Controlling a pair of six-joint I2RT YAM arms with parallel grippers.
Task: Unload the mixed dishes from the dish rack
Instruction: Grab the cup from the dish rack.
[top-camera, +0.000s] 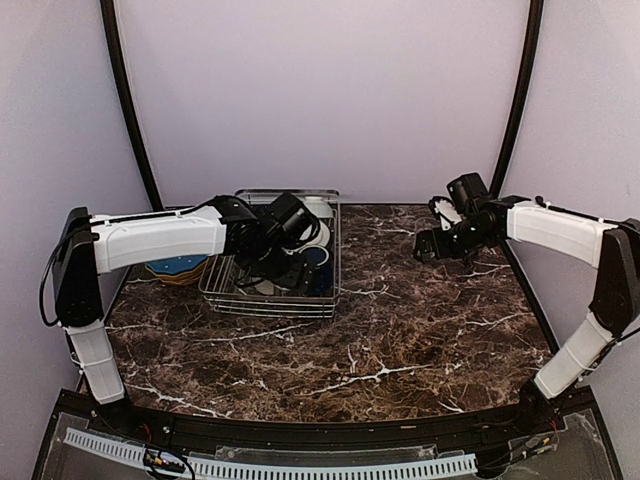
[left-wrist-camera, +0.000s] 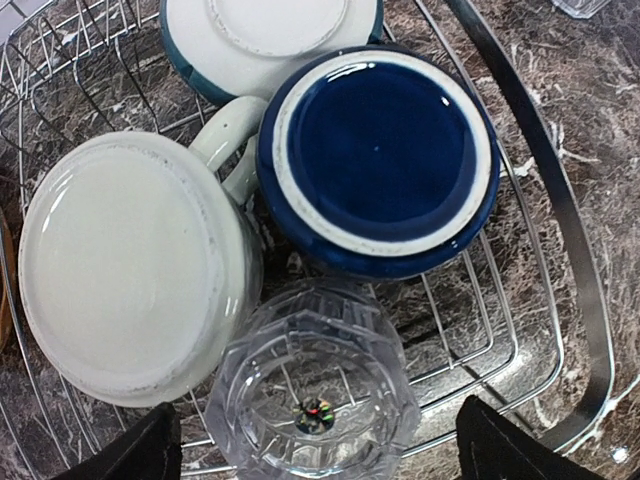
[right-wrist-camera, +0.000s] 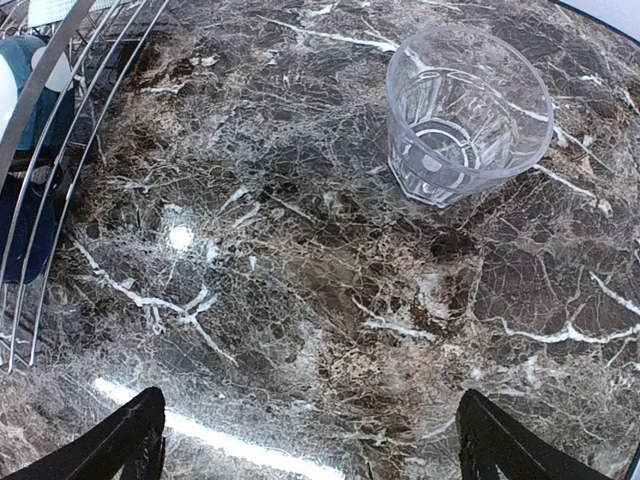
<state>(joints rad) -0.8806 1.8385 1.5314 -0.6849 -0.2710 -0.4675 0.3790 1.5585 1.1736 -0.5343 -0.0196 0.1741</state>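
Note:
The dish rack (top-camera: 232, 300) stands at the table's back left. My left gripper (left-wrist-camera: 315, 452) hangs open inside it, its fingertips either side of a clear glass (left-wrist-camera: 315, 390) without touching it. Beside the glass sit an upturned cream mug (left-wrist-camera: 130, 270), an upturned dark blue mug (left-wrist-camera: 378, 160) and a white, teal-sided bowl (left-wrist-camera: 270, 40). My right gripper (right-wrist-camera: 310, 445) is open above bare marble, with nothing between its fingers. Another clear glass (right-wrist-camera: 468, 115) stands upright on the table ahead of it, apart from the fingers.
A stack of plates (top-camera: 178, 268) lies left of the rack, partly hidden under my left arm. The rack's wire side (right-wrist-camera: 60, 100) shows at the left of the right wrist view. The dark marble table (top-camera: 400, 330) stretches in front.

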